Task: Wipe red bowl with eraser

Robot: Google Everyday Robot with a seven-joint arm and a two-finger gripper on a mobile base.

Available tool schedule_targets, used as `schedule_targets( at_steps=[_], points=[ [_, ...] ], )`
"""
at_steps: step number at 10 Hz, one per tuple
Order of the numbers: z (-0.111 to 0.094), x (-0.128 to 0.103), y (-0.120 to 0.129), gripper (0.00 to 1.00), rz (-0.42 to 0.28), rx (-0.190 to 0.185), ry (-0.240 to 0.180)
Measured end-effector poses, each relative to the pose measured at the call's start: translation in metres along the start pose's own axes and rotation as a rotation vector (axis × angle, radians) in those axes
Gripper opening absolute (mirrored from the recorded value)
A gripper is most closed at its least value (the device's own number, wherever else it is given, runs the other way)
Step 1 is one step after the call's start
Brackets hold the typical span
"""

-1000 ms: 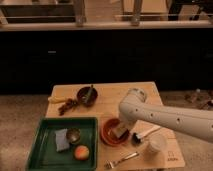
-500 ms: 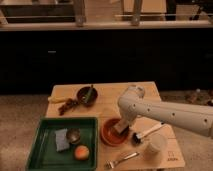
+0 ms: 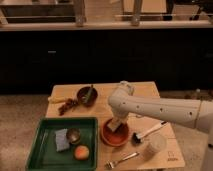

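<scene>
The gripper (image 3: pixel 117 122) reaches down into the red bowl (image 3: pixel 105 138), which sits on the wooden surface (image 3: pixel 150 96) just beside the green tray (image 3: pixel 65 120), its jaws closed on the eraser (image 3: pixel 115 128), seemingly to press the block against the bowl's inside for wiping.

The white arm (image 3: pixel 160 107) reaches in from the right over the wooden table (image 3: pixel 145 94), and the gripper (image 3: pixel 117 123) points down into the red bowl (image 3: pixel 106 138), with the eraser (image 3: pixel 114 128) a pale block right at its tip. Just left sits a green tray (image 3: pixel 49 156) holding a blue-grey cloth (image 3: pixel 61 139), a small metallic cup (image 3: pixel 74 135) and an orange fruit (image 3: pixel 81 152). A brush (image 3: pixel 148 132) lies just right of the bowl, and a dark brown bowl (image 3: pixel 86 95) stands behind.
</scene>
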Motion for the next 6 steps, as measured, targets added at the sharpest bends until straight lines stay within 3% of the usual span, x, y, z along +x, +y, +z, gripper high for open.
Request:
schedule_targets(
  at_steps=[3,6],
  points=[
    [-0.014,-0.029,-0.005,0.04,-0.072,0.021,0.001],
    [-0.019,-0.039,0.016,0.04,-0.069,0.017,-0.007]
  ],
)
